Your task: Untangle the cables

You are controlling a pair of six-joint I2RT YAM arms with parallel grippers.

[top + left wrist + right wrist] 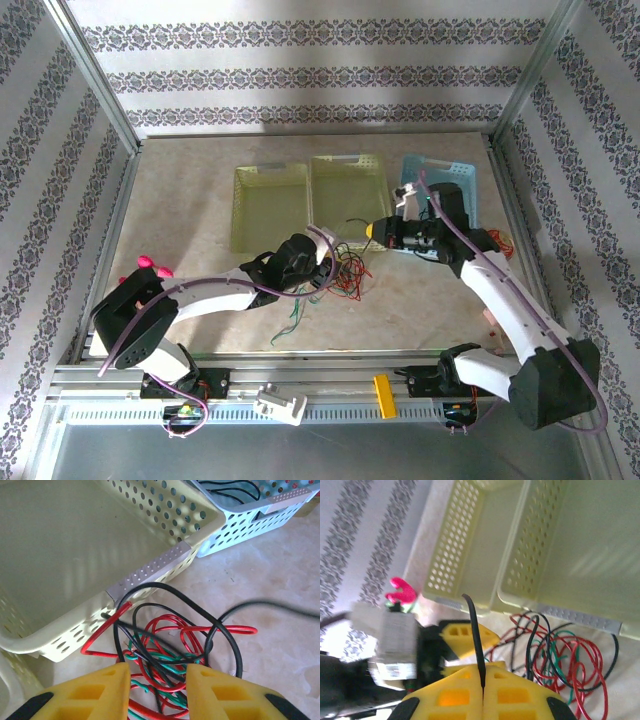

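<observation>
right wrist: my right gripper (482, 676) pinches a black cable (476, 630) beside the tangle (570, 655), left gripper (157, 674) spread over it; a hard pull could cinch the knot.

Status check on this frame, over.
Left tool open above tangled thin red, green, black wires. Right tool shut on black wire. Yellow perforated plastic basket beside tangle.
</observation>
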